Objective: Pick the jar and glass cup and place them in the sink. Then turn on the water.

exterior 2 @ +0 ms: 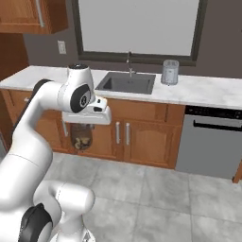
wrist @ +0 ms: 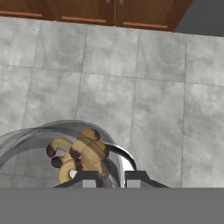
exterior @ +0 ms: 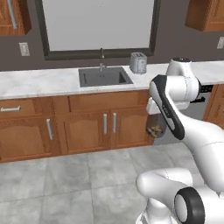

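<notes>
Closest to the hand camera, the jar (wrist: 65, 153) is hanging in the gripper (wrist: 111, 177), whose jaws are pinching its rim wall between them, one fingertip inside the glass and one outside, as far as the hand view is showing. From the base views the jar (exterior: 155, 130) is riding under the hand, out over the tiled floor (wrist: 131, 78) and in front of the cabinet doors (exterior: 109, 124), well apart from the sink (exterior: 104, 77) up on the counter (exterior: 39, 81). Being smooth clear glass, it is likely behaving as stiff, slick and breakable, with the brown-golden pieces (wrist: 81, 155) inside adding a little loose weight that may be shifting on a tilt. A rim pinch is probably holding adequately only while the jar is staying upright; gripping lower across the body would be steadier.
</notes>
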